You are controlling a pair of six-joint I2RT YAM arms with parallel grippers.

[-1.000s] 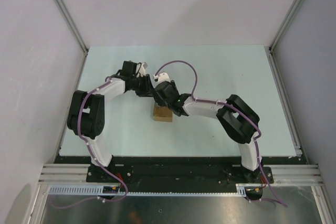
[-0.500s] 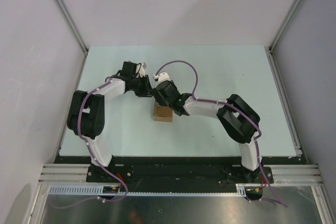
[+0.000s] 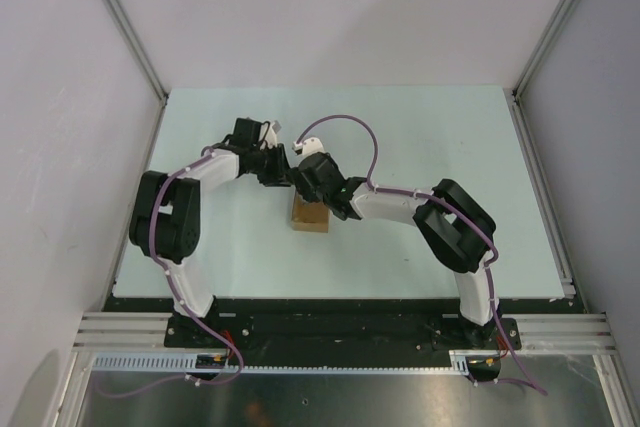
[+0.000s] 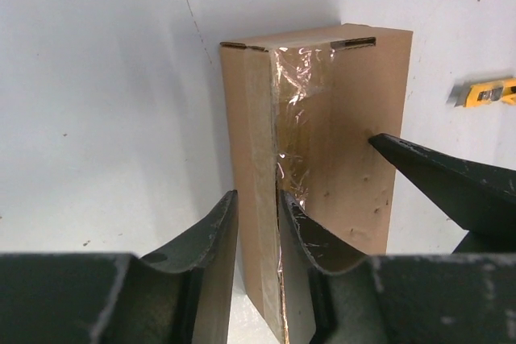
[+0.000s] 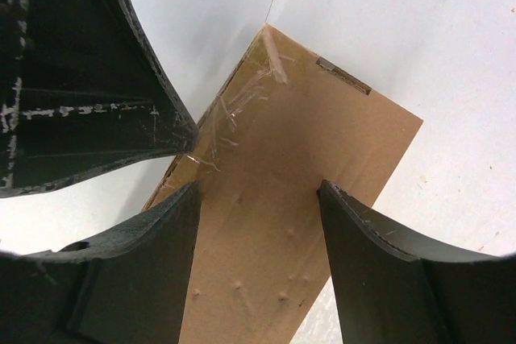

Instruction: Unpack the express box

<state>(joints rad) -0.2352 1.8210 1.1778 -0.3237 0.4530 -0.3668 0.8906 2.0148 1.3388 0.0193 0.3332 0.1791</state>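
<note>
Box: the small brown cardboard express box [image 3: 308,217], clear tape [image 4: 294,110] along one long edge, sits near the middle of the pale table [image 3: 450,137], at 6 o'clock of the two meeting wrists.
Left gripper: the left gripper [image 4: 256,199] has its black fingers narrowly apart astride that taped edge; whether they clamp it cannot be told.
Right gripper: the right gripper [image 5: 258,189] is spread wide over the broad face, holding nothing, one fingertip against the cardboard.
Knife: a yellow-and-black utility knife [image 4: 484,93] lies apart, at 3 o'clock of the box in the left wrist view.
</note>
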